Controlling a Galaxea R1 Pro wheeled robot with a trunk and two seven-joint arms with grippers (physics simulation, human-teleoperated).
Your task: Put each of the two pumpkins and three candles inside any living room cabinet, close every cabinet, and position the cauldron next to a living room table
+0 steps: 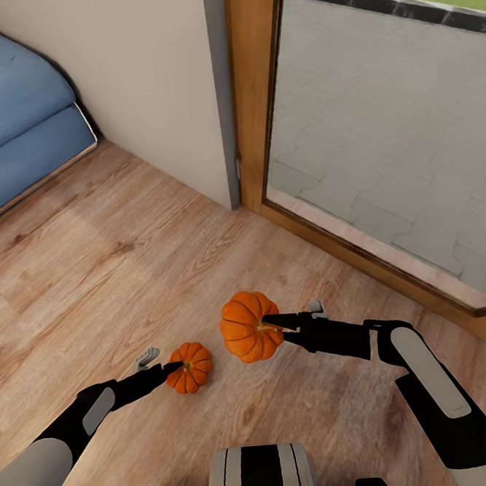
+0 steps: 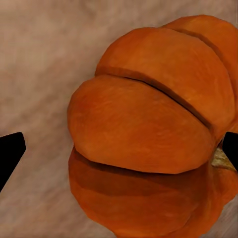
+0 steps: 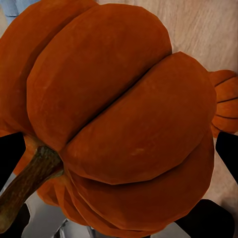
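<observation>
Two ribbed orange pumpkins are in view. The larger-looking pumpkin (image 1: pixel 246 329) hangs above the wooden floor, and my right gripper (image 1: pixel 278 322) is shut on it at the stem side. Close up, this pumpkin (image 3: pixel 119 119) spans the whole gap between both fingertips (image 3: pixel 10 153), stem towards the wrist. The smaller-looking pumpkin (image 1: pixel 192 367) sits lower, near the floor. My left gripper (image 1: pixel 171 367) is open around it, with one tip at its stem. In the left wrist view that pumpkin (image 2: pixel 148 134) touches one finger, while floor shows between it and the other finger (image 2: pixel 10 153).
A blue sofa (image 1: pixel 14 115) stands at the far left. A cream wall (image 1: pixel 150 82) ends at a wood-framed glass door (image 1: pixel 249 89) with paving outside. Its low wooden threshold (image 1: pixel 360 248) runs along the right. Wood floor (image 1: pixel 93 284) stretches ahead and left.
</observation>
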